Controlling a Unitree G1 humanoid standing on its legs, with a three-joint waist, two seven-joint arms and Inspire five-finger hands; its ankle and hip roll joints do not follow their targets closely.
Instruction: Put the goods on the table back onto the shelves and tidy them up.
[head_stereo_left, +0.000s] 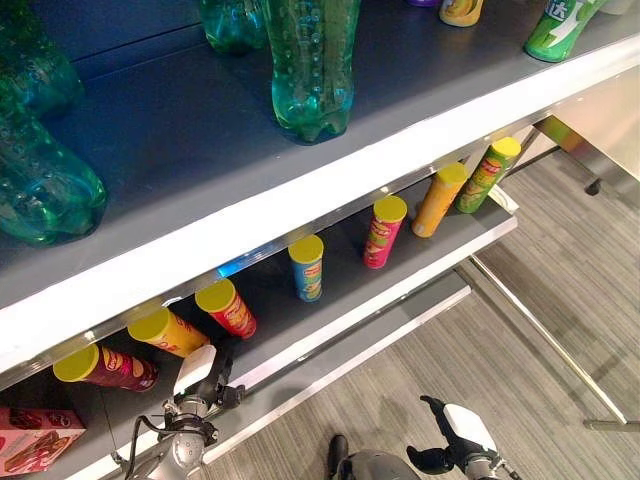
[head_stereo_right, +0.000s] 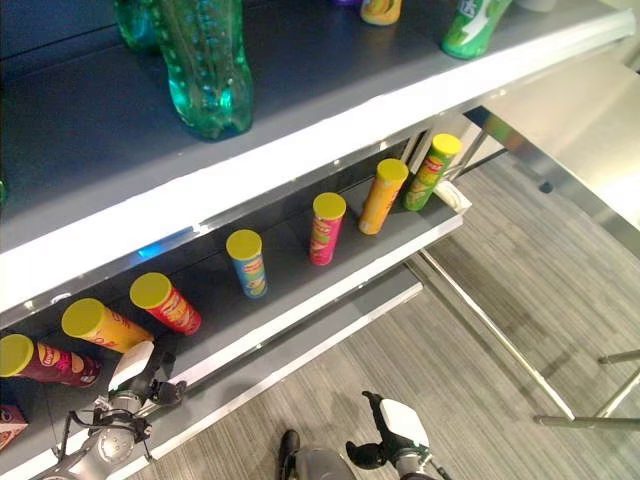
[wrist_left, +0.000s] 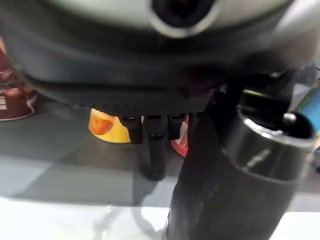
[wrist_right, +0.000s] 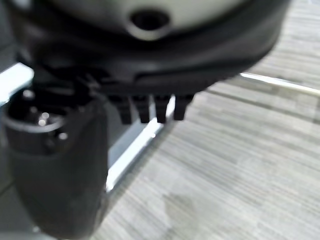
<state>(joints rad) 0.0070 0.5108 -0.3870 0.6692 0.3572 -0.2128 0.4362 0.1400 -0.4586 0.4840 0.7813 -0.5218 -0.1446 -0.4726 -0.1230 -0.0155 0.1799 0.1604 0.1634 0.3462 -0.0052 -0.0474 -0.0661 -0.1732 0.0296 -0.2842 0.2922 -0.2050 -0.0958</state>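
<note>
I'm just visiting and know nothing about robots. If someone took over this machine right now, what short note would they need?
Left hand: empty, fingers relaxed, at the front edge of the lower shelf, near the red can and the yellow can.
Right hand: empty, well above the floor.
Goods: seven chip cans stand in a row on the lower shelf; green bottles on the upper shelf; a pink box at the far left of the lower shelf.
Done: neither hand carries anything.
Left: I can't tell whether goods remain on the table; check, then straighten the row.
</note>
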